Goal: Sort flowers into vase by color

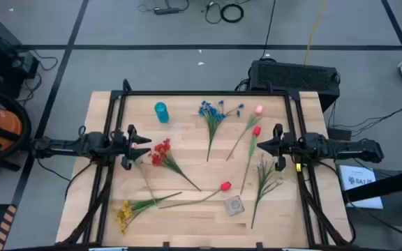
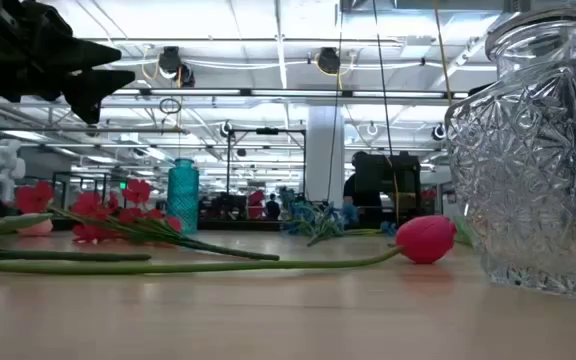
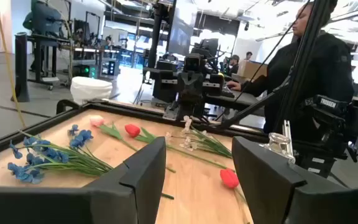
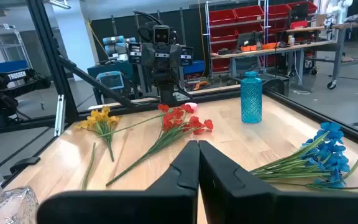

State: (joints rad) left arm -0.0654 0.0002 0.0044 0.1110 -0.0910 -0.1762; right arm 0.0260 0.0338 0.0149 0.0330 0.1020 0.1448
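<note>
Left hand at table's 9 o'clock edge, fingers spread, empty, red cluster just beside it. Right hand at 3 o'clock edge, fingers pressed together, empty. Teal cup at 11 o'clock; blue spray at 12; glass holder at 5; yellow sprig at 7.

Flowers strewn on table (cup apart)

In the low view the glass vase is cut off by the right edge, and the left hand shows only as a dark blur at the top left corner.
</note>
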